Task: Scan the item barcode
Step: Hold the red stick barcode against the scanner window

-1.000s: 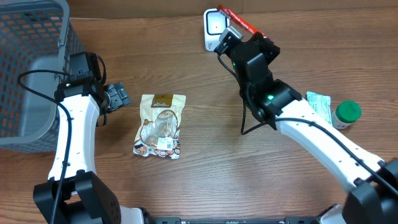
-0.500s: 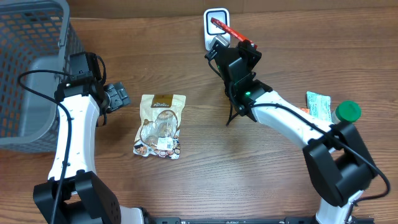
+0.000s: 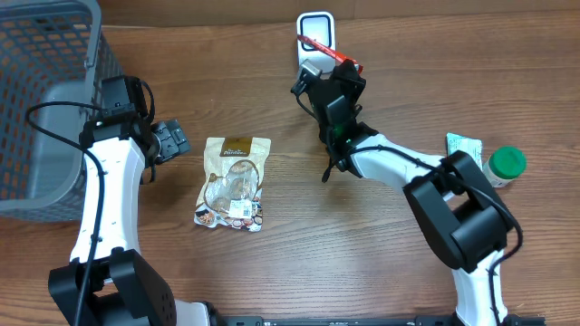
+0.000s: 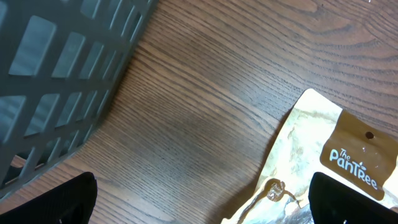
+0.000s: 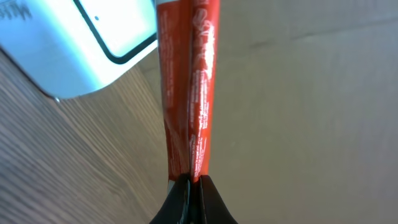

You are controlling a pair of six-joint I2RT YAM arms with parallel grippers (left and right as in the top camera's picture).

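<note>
My right gripper is shut on a thin red packet, holding it by its lower end. The red packet stands edge-on between the closed fingers of the right gripper, right beside the white scanner. From overhead the packet lies across the lower face of the scanner. No barcode shows on it. My left gripper hangs open left of a beige snack pouch. In the left wrist view the gripper has nothing between its fingertips but bare wood and the corner of the pouch.
A grey mesh basket fills the back left corner, and its wall is close to my left gripper. At the right edge lie a white-green packet and a green-lidded bottle.
My right arm has swung left and brought the red packet from the scanner's right side onto its face. The left arm and the pouch have not moved.
</note>
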